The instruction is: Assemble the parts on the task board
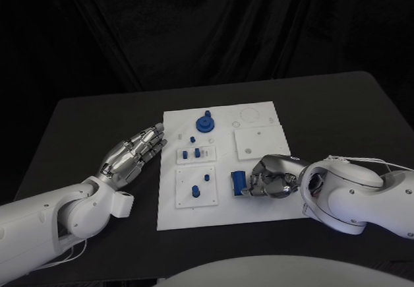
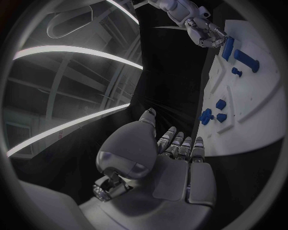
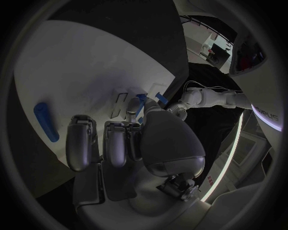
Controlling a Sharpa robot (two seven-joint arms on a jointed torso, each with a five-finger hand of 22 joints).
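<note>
The white task board (image 1: 264,205) lies in the middle of the table. A long blue bar (image 1: 238,182) lies flat near its front, also seen as the blue bar (image 3: 46,122) on the board. My right hand (image 1: 271,177) sits just right of it with fingers curled in, holding nothing; from the wrist the right hand's fingertips are at the bar. My left hand (image 1: 132,155) hovers at the board's left edge, fingers stretched out and empty. A round blue part (image 1: 205,124) stands at the board's far side. Small blue parts (image 1: 196,190) stand in the left-hand plates.
The black table (image 1: 91,125) surrounds the board, with bare room at left, right and back. In the left wrist view the board (image 2: 240,124) carries several blue pieces (image 2: 207,116), and my right hand (image 2: 207,31) shows beyond them by the bar (image 2: 228,48).
</note>
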